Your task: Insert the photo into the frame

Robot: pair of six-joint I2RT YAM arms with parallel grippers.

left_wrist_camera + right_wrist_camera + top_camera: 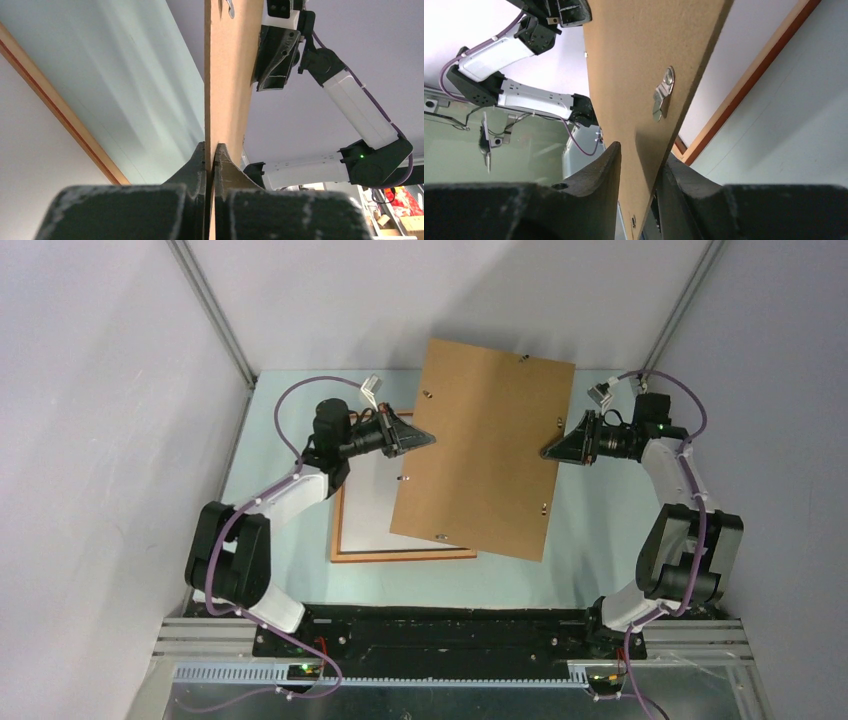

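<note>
- The backing board [485,450], plain brown with small metal clips [663,97] on its upper face, is lifted clear of the tabletop [590,530] above its middle, turned a little askew, with one corner reaching over the far edge
- The left gripper [432,439] is clamped on the board's left edge; in the left wrist view its two fingers [200,160] are pressed together with only the thin board between them
- The right gripper [545,453] takes the opposite, right edge; in the right wrist view a finger [611,162] lies on each side of the board, but the gripper is still part open and not yet pinching the board
- The frame [400,555] lies flat on the tabletop left of the middle, its near rail well in from the near edge; its right part is hidden under the raised board
- The photo [370,520] lies inside the frame with only its white side showing; its printed side is not visible
- Neither gripper touches the frame or the photo
</note>
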